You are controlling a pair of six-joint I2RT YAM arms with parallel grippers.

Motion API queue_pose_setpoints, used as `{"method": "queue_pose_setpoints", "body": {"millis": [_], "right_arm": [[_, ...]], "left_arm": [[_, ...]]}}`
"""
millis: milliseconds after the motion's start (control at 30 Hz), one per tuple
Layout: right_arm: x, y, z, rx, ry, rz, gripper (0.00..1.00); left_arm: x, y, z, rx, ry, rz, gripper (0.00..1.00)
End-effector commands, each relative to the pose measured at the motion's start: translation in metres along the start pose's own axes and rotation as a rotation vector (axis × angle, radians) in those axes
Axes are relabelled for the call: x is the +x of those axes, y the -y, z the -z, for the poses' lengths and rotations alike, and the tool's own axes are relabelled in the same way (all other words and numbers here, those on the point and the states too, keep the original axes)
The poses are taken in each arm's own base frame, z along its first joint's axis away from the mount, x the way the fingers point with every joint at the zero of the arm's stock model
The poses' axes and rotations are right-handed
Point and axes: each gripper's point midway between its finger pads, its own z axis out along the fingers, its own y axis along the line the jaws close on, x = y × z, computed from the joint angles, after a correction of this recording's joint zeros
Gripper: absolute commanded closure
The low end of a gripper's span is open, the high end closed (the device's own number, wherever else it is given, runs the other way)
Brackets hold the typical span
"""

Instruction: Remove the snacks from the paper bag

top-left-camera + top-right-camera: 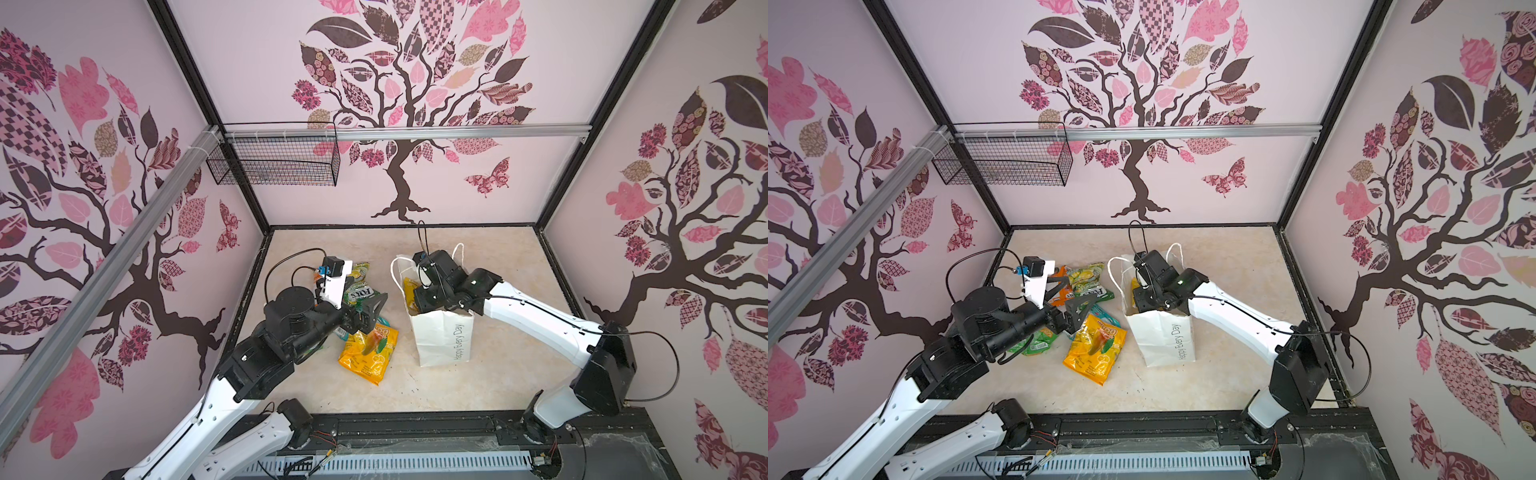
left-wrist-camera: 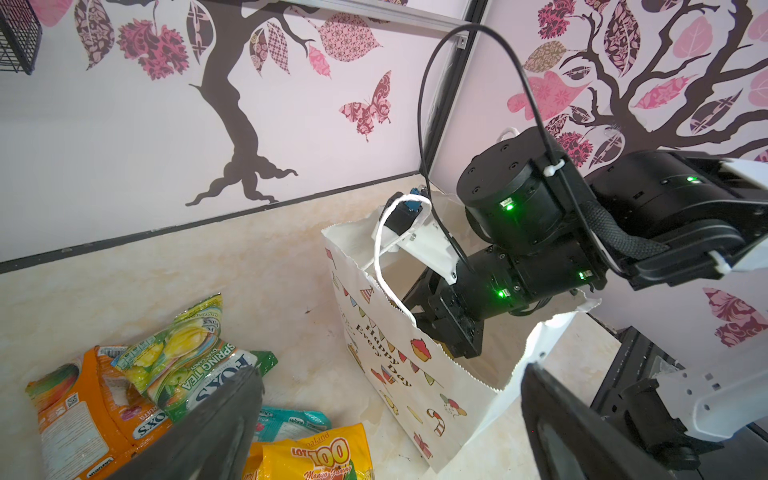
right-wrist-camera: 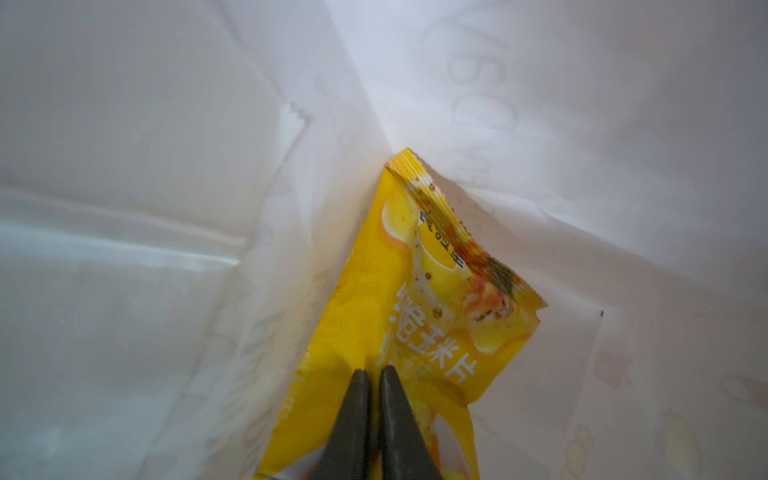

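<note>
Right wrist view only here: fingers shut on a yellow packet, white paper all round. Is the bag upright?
Observer: Yes, the paper bag stands upright on the table, the right gripper down inside its mouth.
Operator: Left arm near it?
Observer: No. The left gripper is open, apart from the bag, by the snacks lying out on the table.
Operator: Handles clear for lifting the yellow packet out?
Observer: Not sure. In the left wrist view one cord handle crosses the right wrist's camera mount; hooked or only in front, I cannot tell.
</note>
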Motion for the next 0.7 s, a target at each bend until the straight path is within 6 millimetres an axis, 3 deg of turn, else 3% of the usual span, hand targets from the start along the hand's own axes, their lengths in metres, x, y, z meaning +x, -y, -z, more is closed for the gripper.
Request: {"method": "queue_pose_setpoints", "body": {"millis": [0, 133, 333, 500, 667], "right_arm": [[-0.016, -0.002, 0.017, -0.01, 0.085, -0.01, 0.89], [-0.009, -0.001, 0.004, -0.012, 0.067, -0.026, 0.89], [-0.01, -0.004, 0.001, -0.032, 0.073, -0.055, 0.89], [-0.011, -0.008, 0.006, -0.069, 0.092, -0.08, 0.9], [-0.016, -0.005, 0.008, -0.078, 0.109, -0.117, 0.91]], "left_arm": [[0.006, -0.004, -0.002, -0.013, -0.006, 0.013, 0.02], [0.014, 0.004, -0.012, 0.039, -0.018, 0.074, 0.01], [0.054, 0.014, -0.051, 0.092, -0.149, 0.323, 0.02], [0.075, 0.049, -0.077, 0.253, -0.241, 0.423, 0.05], [0.098, 0.071, -0.093, 0.245, -0.342, 0.347, 0.09]]}}
